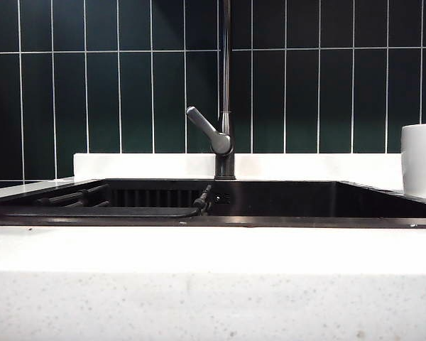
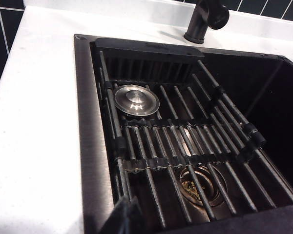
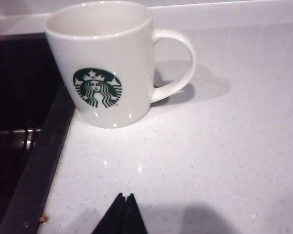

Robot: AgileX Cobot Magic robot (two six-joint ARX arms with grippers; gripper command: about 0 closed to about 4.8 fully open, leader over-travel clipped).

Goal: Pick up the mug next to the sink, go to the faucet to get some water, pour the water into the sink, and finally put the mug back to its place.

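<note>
While the mug (image 3: pixel 105 63) sits upright on the white counter (image 3: pixel 210 161) right beside the sink (image 3: pixel 36 161) rim, handle turned away from the basin, the right gripper (image 3: pixel 123 214) hangs near it with fingers pressed together, holding nothing. Left gripper (image 2: pixel 124 214) is over the sink's rack (image 2: pixel 185 141), fingers together too. Faucet (image 1: pixel 226 85) is at the back edge.
</note>
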